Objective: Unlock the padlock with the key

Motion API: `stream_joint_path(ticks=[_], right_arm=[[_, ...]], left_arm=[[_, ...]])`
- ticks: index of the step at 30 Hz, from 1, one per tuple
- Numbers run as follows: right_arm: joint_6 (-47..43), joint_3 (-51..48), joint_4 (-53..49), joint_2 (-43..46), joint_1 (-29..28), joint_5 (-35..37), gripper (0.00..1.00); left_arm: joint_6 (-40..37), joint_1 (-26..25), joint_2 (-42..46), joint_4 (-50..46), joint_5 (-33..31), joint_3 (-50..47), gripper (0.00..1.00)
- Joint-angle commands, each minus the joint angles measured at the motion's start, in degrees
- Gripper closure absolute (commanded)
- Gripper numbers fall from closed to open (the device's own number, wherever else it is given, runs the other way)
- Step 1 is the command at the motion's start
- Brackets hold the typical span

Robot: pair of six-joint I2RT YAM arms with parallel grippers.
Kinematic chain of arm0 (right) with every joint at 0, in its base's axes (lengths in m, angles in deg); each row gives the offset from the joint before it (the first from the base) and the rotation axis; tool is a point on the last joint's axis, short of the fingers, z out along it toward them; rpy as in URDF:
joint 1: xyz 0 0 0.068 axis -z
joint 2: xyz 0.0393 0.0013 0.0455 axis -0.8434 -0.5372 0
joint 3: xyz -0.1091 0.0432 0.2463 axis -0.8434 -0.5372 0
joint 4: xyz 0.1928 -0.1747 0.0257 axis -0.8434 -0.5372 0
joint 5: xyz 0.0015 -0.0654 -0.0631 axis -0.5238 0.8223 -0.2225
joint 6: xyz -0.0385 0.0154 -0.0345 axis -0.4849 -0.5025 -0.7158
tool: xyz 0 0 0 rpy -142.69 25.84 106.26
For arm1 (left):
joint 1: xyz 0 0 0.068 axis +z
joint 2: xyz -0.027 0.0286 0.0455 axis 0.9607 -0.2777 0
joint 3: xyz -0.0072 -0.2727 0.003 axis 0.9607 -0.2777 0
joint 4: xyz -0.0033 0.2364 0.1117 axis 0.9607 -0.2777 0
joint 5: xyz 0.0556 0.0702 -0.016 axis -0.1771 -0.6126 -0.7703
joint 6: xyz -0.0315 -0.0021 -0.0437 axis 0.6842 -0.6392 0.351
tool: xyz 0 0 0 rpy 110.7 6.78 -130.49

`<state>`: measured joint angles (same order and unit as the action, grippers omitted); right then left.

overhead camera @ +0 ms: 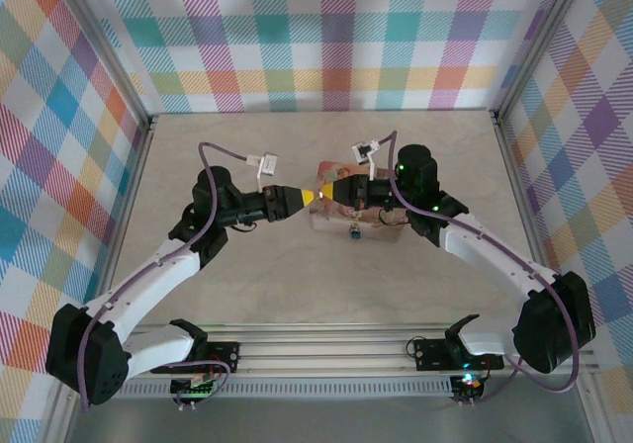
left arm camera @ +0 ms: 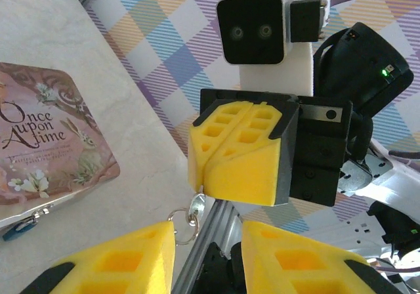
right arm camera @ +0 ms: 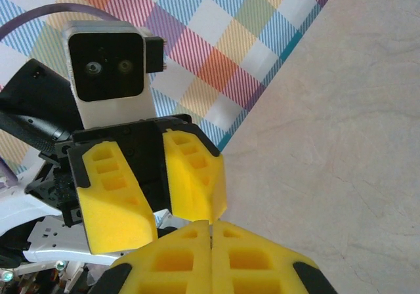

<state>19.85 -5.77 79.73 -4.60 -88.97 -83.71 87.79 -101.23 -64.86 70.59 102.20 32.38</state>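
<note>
Above the pale stone-patterned table (overhead camera: pixel 247 285), just left of the tin: both arms meet tip to tip in the air.

- Right gripper (left arm camera: pixel 209 184): yellow foam fingers pressed flat together. A small silver key (left arm camera: pixel 196 205) pokes out from their lower end, with its thin wire ring (left arm camera: pixel 184 220) dangling. Judged to be pinched by its blade.
- Left gripper (left arm camera: pixel 209 233): fingers stand moderately apart with nothing between them. The ring hangs just beside one fingertip.
- Tiny teal-blue padlock (left arm camera: pixel 16 229): hangs at the near edge of the pink illustrated rectangular tin (left arm camera: pixel 46 143), which lies flat on the table. Neither gripper touches it. Shackle state too small to tell.

Progress: early. The key is lifted and held, apparently being offered from one arm to the other for a better hold. Left to do: settle the grip, steady the padlock, bring the key to the keyhole, insert and turn. Key and padlock are well apart.
</note>
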Motion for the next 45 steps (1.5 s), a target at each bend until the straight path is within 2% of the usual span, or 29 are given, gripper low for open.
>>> stream_joint_path(ticks=[1, 15, 27, 30, 35, 36, 39, 40, 42, 45], right_arm=[[1.3, -0.6, 3.8, 0.7, 0.2, -1.1, 1.0], [2.5, -0.5, 5.1, -0.3, 0.2, -2.1, 1.0], [3.1, -0.6, 6.1, -1.2, 0.2, -2.7, 1.0], [3.2, -0.7, 6.1, -1.1, 0.2, -2.6, 1.0], [3.2, -0.8, 6.1, -0.8, 0.2, -2.8, 1.0], [3.2, -0.9, 6.0, -0.8, 0.2, -2.8, 1.0], [3.1, -1.2, 5.9, -0.8, 0.2, -2.8, 1.0], [3.1, -1.3, 6.1, -0.8, 0.1, -2.7, 1.0], [3.2, -1.4, 6.1, -0.8, 0.2, -2.7, 1.0], [3.3, -1.5, 6.2, -0.8, 0.1, -2.7, 1.0]], left_arm=[[1.0, -0.4, -0.5, 3.9, 1.8, -0.1, 0.66], [1.2, -0.5, -2.9, 5.3, 2.0, 0.9, 0.63], [0.7, -0.9, -3.1, 5.6, 3.5, 1.8, 0.68], [0.7, -1.0, -2.8, 5.5, 3.6, 1.8, 0.75], [0.2, -1.0, -2.3, 5.0, 3.0, 1.7, 0.95], [0.1, -1.0, -2.2, 5.0, 2.7, 1.6, 0.96], [0.0, -1.0, -1.9, 4.5, 2.2, 1.5, 0.95], [0.0, -1.0, -1.9, 4.4, 2.3, 1.5, 0.91], [0.1, -1.0, -1.7, 4.4, 2.2, 1.5, 0.77], [0.2, -1.0, -1.5, 4.7, 2.5, 1.6, 0.71]])
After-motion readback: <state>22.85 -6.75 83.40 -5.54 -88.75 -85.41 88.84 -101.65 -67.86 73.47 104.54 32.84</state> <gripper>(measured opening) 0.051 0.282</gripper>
